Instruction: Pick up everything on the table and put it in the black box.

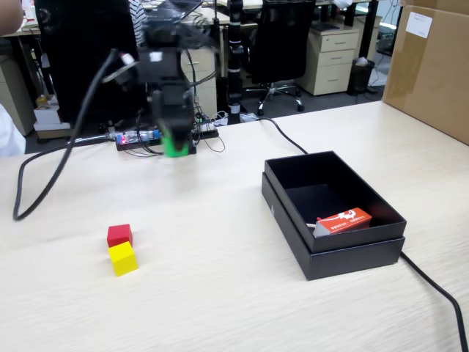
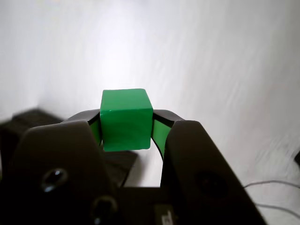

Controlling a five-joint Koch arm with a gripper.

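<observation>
My gripper (image 1: 174, 147) hangs above the far side of the table (image 1: 220, 293), shut on a green cube (image 1: 174, 144). In the wrist view the green cube (image 2: 125, 119) sits clamped between both black jaws of the gripper (image 2: 126, 123), lifted off the pale tabletop. A red cube (image 1: 119, 235) and a yellow cube (image 1: 123, 258) lie touching each other at the front left of the fixed view. The black box (image 1: 352, 253) stands open at the right, well away from the gripper.
An orange-red packet (image 1: 344, 219) lies inside the black box. A big brown carton (image 1: 432, 70) stands at the far right. Black cables (image 1: 44, 183) loop over the left of the table, and another cable (image 1: 436, 290) runs past the box's right side.
</observation>
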